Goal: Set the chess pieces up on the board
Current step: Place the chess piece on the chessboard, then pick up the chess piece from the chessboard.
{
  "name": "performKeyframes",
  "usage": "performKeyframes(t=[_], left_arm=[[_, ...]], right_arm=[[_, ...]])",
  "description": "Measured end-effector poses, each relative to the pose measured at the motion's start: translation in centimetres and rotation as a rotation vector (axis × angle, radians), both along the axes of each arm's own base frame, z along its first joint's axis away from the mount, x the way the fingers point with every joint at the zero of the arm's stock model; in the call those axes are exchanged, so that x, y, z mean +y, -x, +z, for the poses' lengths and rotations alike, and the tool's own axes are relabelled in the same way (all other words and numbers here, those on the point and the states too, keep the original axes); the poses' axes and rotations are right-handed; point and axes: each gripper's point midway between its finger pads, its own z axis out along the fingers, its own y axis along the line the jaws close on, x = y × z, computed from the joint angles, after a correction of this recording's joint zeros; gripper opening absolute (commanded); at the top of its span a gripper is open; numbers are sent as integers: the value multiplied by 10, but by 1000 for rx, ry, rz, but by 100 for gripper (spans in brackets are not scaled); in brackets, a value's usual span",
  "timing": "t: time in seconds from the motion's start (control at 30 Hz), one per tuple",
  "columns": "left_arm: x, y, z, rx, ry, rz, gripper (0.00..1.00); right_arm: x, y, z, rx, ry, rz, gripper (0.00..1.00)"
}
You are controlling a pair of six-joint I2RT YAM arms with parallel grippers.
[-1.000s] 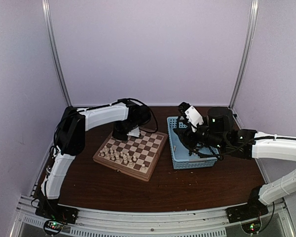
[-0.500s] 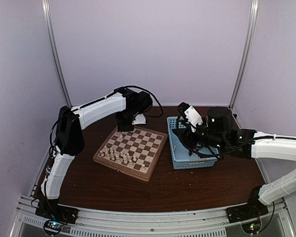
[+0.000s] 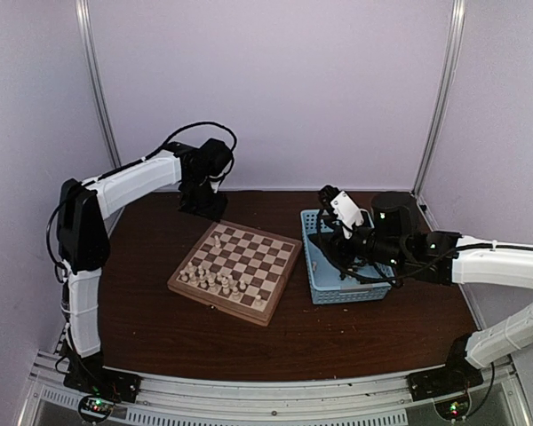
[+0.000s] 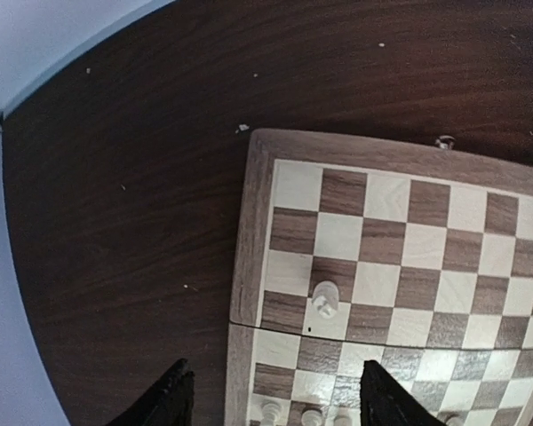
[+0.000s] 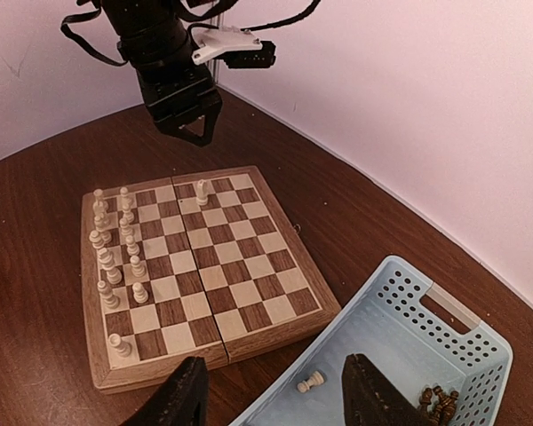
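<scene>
Cream-white chess pieces (image 3: 211, 277) crowd one edge of the tan-and-brown board (image 3: 268, 261).

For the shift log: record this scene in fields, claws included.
board: partly set, white only
white pieces: grouped along one edge, one apart from them
basket: one white piece, several dark pieces in a corner
left claw: open, empty, up by the board's far corner
right claw: open, empty, over the basket

A dark wooden table (image 3: 293, 342) carries the board (image 3: 271, 257) and, just beside it, a light-blue basket (image 3: 346, 295).
</scene>
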Motion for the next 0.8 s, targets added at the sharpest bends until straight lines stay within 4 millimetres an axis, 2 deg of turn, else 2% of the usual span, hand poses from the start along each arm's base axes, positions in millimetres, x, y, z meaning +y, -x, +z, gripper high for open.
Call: performKeyframes(t=[0.1, 0.2, 0.4, 0.57, 0.8], left_arm=[[6, -2, -21, 10, 63, 152, 66], [0, 0, -34, 12, 108, 233, 67], [-13, -9, -35, -32, 205, 307, 64], [-13, -17, -35, -45, 260, 366, 59], [-8, -20, -54, -21, 262, 430, 53]], right_arm=[[0, 1, -2, 6, 6, 3, 54], [-1, 2, -4, 14, 13, 5, 54], [-1, 3, -7, 28, 15, 4, 54], [-2, 4, -4, 29, 4, 3, 54], [-2, 4, -3, 29, 4, 3, 55]])
